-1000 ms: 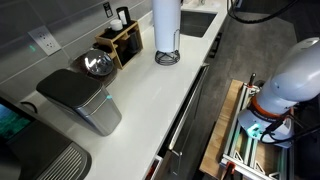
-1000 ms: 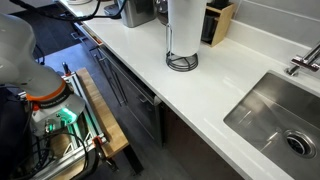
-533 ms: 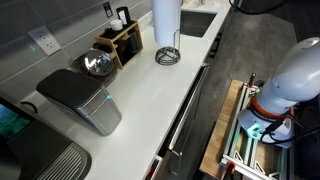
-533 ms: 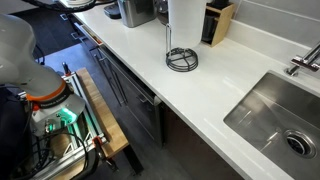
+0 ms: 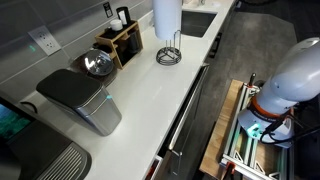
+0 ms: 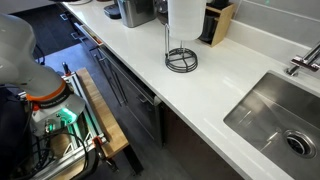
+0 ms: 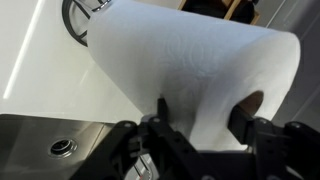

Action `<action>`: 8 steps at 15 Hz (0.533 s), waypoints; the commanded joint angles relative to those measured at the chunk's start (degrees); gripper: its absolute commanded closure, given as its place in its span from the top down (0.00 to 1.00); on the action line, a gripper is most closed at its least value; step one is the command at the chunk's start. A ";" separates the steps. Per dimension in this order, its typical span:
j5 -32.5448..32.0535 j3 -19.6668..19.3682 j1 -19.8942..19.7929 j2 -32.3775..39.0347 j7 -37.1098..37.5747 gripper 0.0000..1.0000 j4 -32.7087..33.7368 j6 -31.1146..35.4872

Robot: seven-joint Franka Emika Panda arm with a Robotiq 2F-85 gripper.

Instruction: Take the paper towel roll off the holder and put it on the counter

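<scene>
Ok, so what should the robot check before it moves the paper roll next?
1. Gripper clamped on the paper towel roll: ok.
2. Roll's bottom hangs above the base of the holder: ok.
3. Roll fully off the holder: cannot tell; its top is out of both exterior views.
4. Roll upright: ok.
5. Bare counter beside the holder to land on: ok.

Found the top of the paper towel roll (image 5: 167, 15) (image 6: 185, 20) cropped by the upper edge in both exterior views. In the wrist view, caught mostly the roll itself and an arc of the holder (image 7: 70, 25), plus blurred fingers (image 7: 163, 118).
</scene>
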 commanded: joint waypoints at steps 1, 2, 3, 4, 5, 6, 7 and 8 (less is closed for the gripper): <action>-1.95 0.30 -0.33 0.19 -0.16 0.34 4.52 -3.08; -2.30 0.31 -0.35 0.19 -0.12 0.34 5.39 -3.59; -2.73 0.32 -0.42 0.15 -0.05 0.34 6.39 -4.21; -2.84 0.31 -0.39 0.09 0.00 0.34 7.22 -4.75; -2.78 0.22 -0.21 -0.19 -0.64 0.34 7.84 -4.36; -2.81 0.25 -0.12 -0.24 -0.71 0.34 8.71 -4.55; -2.88 0.31 -0.08 -0.23 -0.71 0.34 9.52 -4.69; -2.99 0.34 -0.06 -0.19 -0.76 0.34 10.29 -4.96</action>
